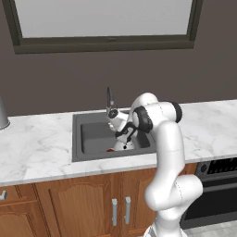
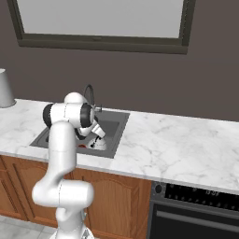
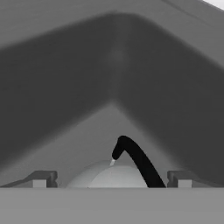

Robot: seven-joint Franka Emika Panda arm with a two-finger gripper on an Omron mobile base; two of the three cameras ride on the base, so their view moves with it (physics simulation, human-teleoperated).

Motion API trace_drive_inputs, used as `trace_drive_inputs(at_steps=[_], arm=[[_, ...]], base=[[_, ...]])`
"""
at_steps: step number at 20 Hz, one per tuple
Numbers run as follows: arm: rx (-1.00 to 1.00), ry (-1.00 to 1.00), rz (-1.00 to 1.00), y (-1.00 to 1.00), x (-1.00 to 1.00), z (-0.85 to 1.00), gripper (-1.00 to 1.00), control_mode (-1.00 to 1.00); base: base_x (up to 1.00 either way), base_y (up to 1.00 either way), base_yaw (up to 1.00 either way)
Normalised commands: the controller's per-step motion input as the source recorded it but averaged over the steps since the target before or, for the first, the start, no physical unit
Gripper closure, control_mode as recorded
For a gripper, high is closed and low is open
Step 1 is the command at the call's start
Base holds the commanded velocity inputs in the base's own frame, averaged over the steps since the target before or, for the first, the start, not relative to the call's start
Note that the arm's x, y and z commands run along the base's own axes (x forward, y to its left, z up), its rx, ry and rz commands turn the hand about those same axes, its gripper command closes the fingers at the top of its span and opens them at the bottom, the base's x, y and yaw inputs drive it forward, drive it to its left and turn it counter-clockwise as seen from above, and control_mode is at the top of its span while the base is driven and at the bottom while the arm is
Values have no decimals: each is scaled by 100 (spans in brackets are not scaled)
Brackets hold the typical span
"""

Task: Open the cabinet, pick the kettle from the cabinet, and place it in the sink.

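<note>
The kettle [image 3: 109,177] sits down in the sink [image 1: 92,134], a silver-white dome with a thin black arched handle [image 3: 138,159]. In the hand view its top lies just below my gripper [image 3: 111,180], whose fingertips [image 3: 41,179] stand wide apart on either side without touching it. From the left base view, the gripper [image 1: 122,138] hangs low inside the basin over the kettle [image 1: 124,146], beside the dark faucet [image 1: 109,99]. The right base view has the gripper [image 2: 96,140] inside the sink [image 2: 114,122] too. The gripper is open. The cabinet is beneath the counter.
White marble countertop [image 1: 37,143] rims the sink. Low wooden cupboards [image 1: 83,208] run beneath it, and a dark oven [image 2: 196,210] stands to the right. A grey object [image 2: 4,88] stands on the counter at far left. A window [image 1: 104,18] spans the wall above.
</note>
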Motion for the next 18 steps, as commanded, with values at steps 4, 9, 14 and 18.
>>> trace_drive_inputs(at_steps=[4, 9, 14, 18], arm=[[0, 0, 0, 0, -16, 0, -100, -100], [0, 0, 0, 0, -13, 1, -100, -100], [0, 0, 0, 0, -8, 15, -100, -100], [0, 0, 0, 0, -8, 23, -100, -100]], base=[[0, 0, 0], [0, 0, 0], [0, 0, 0], [0, 0, 0]])
